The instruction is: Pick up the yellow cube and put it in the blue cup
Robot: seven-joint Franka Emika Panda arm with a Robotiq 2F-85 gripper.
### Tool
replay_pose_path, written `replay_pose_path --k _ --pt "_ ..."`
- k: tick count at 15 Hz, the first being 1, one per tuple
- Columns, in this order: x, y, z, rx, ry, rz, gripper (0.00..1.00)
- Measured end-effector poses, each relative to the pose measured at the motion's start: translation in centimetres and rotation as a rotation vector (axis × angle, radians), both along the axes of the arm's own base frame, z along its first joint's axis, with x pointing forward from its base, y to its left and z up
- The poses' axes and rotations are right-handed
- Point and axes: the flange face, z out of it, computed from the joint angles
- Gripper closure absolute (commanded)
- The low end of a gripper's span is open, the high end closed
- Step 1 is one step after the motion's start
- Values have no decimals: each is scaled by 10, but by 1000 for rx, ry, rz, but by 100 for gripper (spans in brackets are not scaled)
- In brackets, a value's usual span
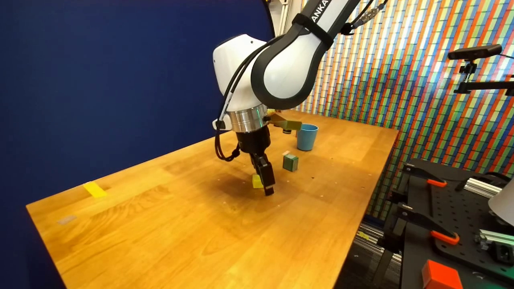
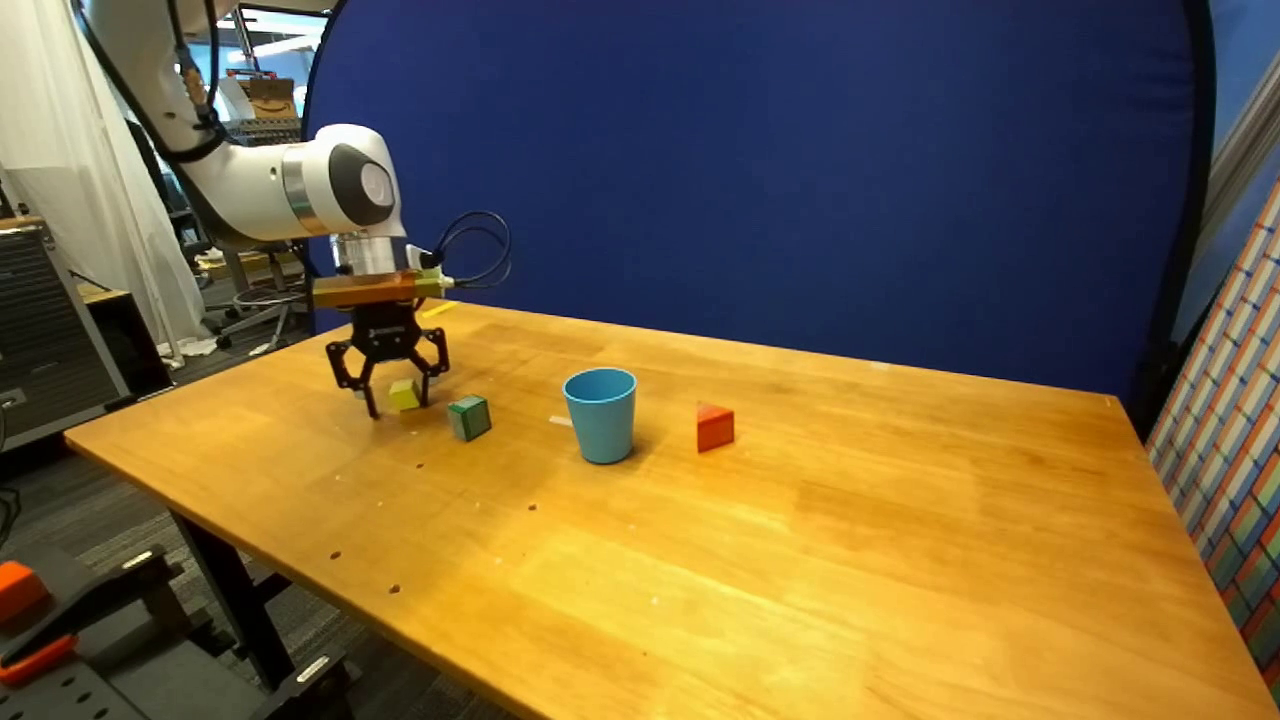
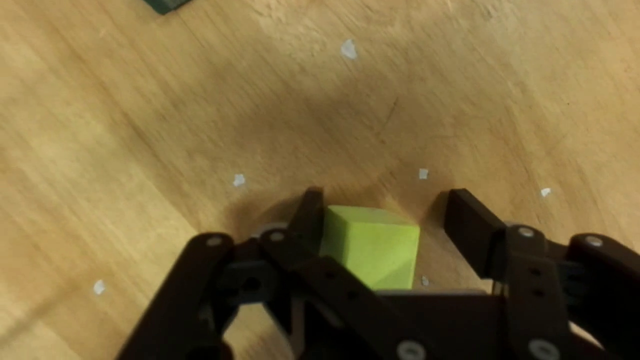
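Note:
The yellow cube sits on the wooden table, and it also shows in an exterior view and the wrist view. My gripper is open and low, with its fingers on either side of the cube. In the wrist view the left finger is close against the cube, and I cannot tell if they touch. A gap shows between the cube and the right finger. The gripper also shows in an exterior view. The blue cup stands upright, away from the gripper, in both exterior views. It is out of the wrist view.
A dark green cube lies between the gripper and the cup; it also shows in an exterior view and at the wrist view's top edge. A red block lies beyond the cup. Yellow tape marks the table.

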Motion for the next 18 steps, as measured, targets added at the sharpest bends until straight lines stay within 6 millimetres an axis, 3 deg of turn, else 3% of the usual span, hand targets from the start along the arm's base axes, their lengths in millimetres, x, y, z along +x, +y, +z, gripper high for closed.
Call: replay_pose_path --k 3,7,9,13,18 --pt "3 1 3 2 -8 -6 86" --pt "6 -2 4 -6 -19 -40 85" --pt "13 -14 9 -30 -45 -78 88" --pt "45 -83 39 -125 -152 -211 86" --pt "65 -172 114 -203 -308 -423 86"
